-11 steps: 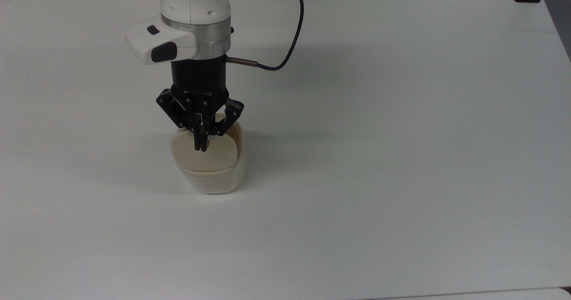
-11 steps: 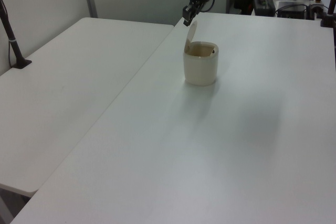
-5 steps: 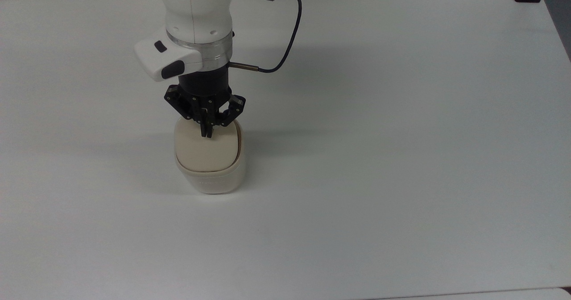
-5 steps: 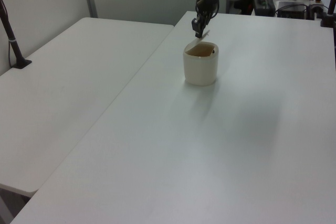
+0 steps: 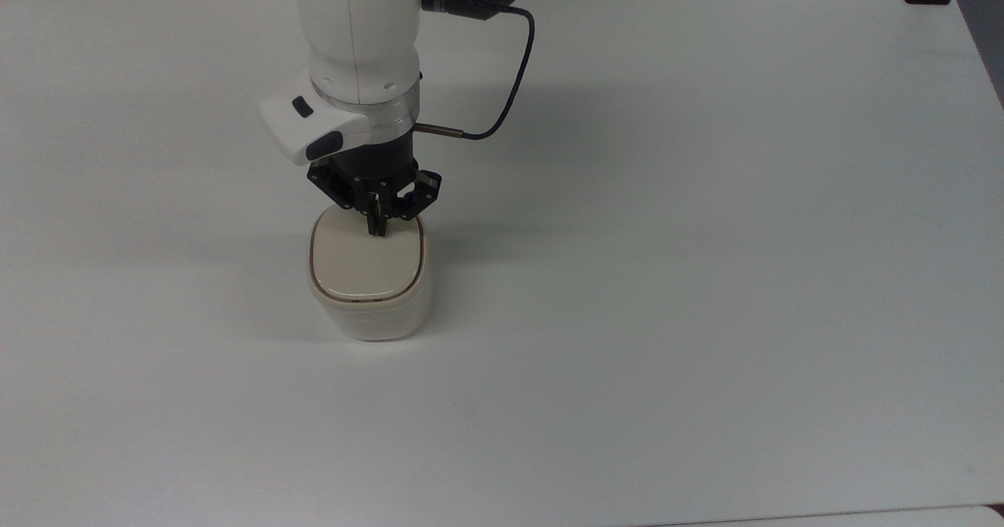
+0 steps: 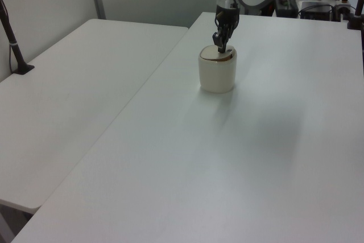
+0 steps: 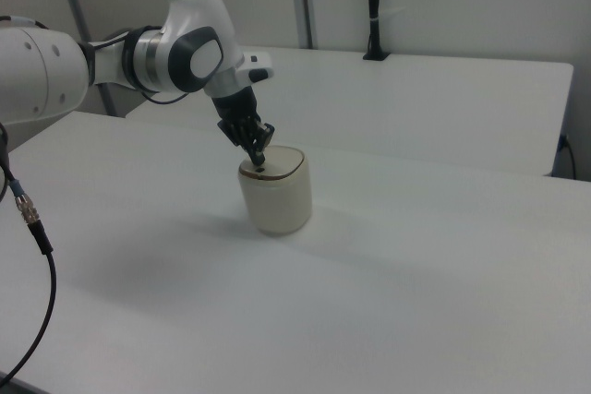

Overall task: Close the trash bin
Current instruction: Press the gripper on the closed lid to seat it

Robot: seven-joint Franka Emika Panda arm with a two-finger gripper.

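I am looking at the trash bin (image 5: 369, 288) sitting on the white table (image 5: 706, 276), left of centre in the top view and well apart from every table edge. Its beige lid (image 5: 365, 256) is nearly shut over the opening, still slightly raised on the gripper's side, with a thin brown line showing around its rim in the top view; in the right view the lid (image 7: 277, 161) is sitting slightly tilted on the cream body, and in the left view the bin (image 6: 217, 74) is standing upright at the far part of the table. The gripper (image 5: 377, 227) is pointing down from the far side, its two black fingers pinched together with nothing between them, and the tips are pressing on the far edge of the lid in the top view. In the right view the gripper (image 7: 258, 159) is meeting the lid left of its centre, with the arm (image 7: 185, 48) reaching in from the right view's left. A black cable (image 5: 514, 80) is looping from the wrist toward the top view's right. A second white table (image 6: 68, 106) is standing alongside on the left view's left, with a black post (image 6: 12, 38) clamped at its far-left edge.
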